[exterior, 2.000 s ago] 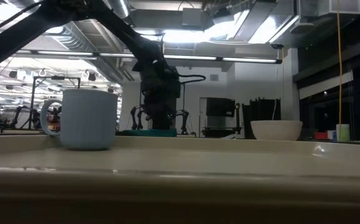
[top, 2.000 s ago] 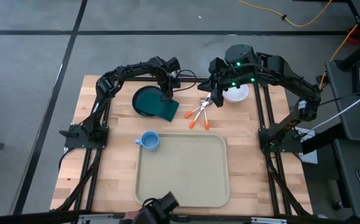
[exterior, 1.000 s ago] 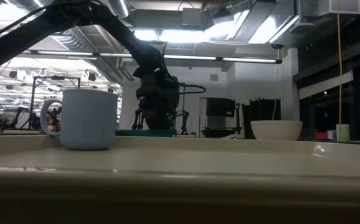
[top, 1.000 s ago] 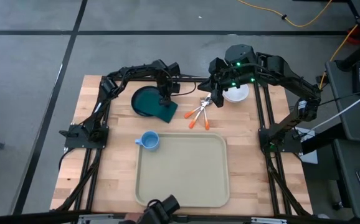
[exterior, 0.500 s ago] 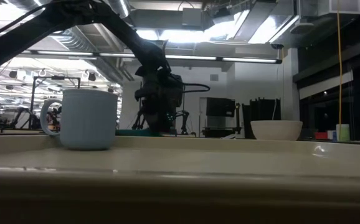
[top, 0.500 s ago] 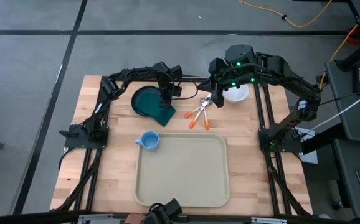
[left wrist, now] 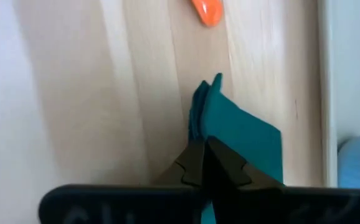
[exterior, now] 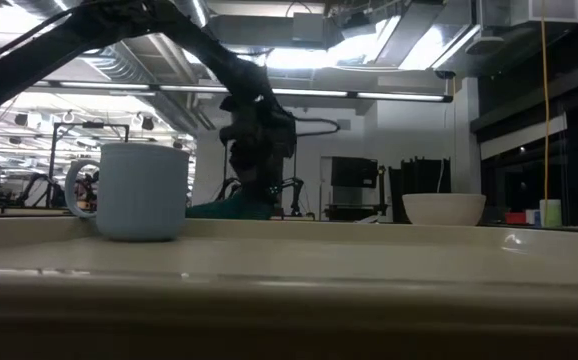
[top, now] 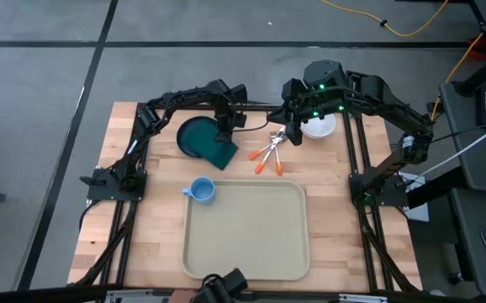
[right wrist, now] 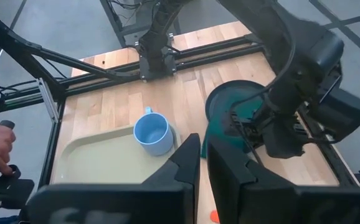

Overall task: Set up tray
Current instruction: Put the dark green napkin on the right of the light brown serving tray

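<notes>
Tray (top: pixel 247 229) lies on the table's near middle, a blue mug (top: pixel 202 190) just inside its far left corner. Behind, the left gripper (top: pixel 223 139) pinches the green napkin (top: pixel 220 152) beside the teal plate (top: pixel 194 135). Rightward, the right gripper (top: pixel 287 135), fingers pressed together, hovers over orange-handled cutlery (top: pixel 267 155) near a white bowl (top: pixel 319 126).

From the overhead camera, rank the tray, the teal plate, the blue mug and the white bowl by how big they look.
1. tray, by far the largest
2. teal plate, partly covered by the napkin
3. white bowl and blue mug: look alike, and an arm hides part of the bowl, so unranked
</notes>
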### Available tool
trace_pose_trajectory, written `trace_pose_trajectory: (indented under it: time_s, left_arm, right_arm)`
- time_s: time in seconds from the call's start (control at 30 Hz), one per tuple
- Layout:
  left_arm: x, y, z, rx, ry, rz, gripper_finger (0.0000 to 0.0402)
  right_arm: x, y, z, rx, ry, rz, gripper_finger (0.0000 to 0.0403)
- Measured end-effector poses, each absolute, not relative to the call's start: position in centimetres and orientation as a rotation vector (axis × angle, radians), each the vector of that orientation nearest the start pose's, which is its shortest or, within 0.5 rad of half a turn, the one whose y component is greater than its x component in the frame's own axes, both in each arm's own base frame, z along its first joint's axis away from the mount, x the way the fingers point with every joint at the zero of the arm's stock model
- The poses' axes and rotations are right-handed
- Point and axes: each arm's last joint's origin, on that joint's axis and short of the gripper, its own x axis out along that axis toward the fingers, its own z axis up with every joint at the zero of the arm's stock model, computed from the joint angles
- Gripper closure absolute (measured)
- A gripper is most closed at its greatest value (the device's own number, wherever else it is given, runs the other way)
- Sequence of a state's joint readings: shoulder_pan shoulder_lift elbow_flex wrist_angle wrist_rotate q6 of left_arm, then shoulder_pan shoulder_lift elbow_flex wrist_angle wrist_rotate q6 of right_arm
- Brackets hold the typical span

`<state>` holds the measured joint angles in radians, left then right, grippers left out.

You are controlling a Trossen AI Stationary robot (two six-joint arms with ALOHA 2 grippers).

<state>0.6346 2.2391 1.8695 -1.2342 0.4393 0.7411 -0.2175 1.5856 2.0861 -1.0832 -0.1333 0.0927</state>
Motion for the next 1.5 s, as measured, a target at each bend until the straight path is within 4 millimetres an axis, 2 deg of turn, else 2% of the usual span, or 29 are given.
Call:
trace_pose_trajectory:
  time_s: [0.27, 0.4, 0.53, 0.7, 0.97, 1.17, 1.37, 1.5]
  left_arm:
    - [36.4, 25.1, 22.6, -0.128, 1.225, -0.318, 0.0400]
    - [36.9, 25.4, 25.3, -0.096, 1.159, -0.280, 0.0400]
    - [37.4, 25.6, 28.5, -0.109, 1.021, -0.273, 0.0400]
    - [37.2, 25.6, 32.3, -0.059, 0.897, -0.237, 0.0400]
    - [33.9, 24.9, 38.1, 0.007, 0.793, -0.122, 0.0400]
    - [30.4, 23.9, 43.6, 0.080, 0.634, -0.014, 0.0400]
    - [26.8, 22.9, 48.6, 0.158, 0.445, 0.087, 0.0400]
    - [25.2, 22.1, 51.0, 0.218, 0.339, 0.131, 0.0400]
  right_arm:
    - [28.5, -5.9, 48.5, 0.193, 0.570, -0.108, 0.0368]
    - [28.5, -5.9, 48.5, 0.194, 0.570, -0.109, 0.0368]
    - [28.5, -5.9, 48.5, 0.195, 0.570, -0.110, 0.0368]
    - [28.5, -5.9, 48.5, 0.195, 0.571, -0.109, 0.0368]
    - [28.3, -5.9, 48.3, 0.196, 0.591, -0.110, 0.0368]
    - [28.1, -5.8, 47.9, 0.201, 0.635, -0.116, 0.0368]
    - [27.8, -6.1, 47.6, 0.177, 0.682, -0.211, 0.0368]
    - [28.4, -6.4, 47.4, 0.154, 0.673, -0.273, 0.0368]
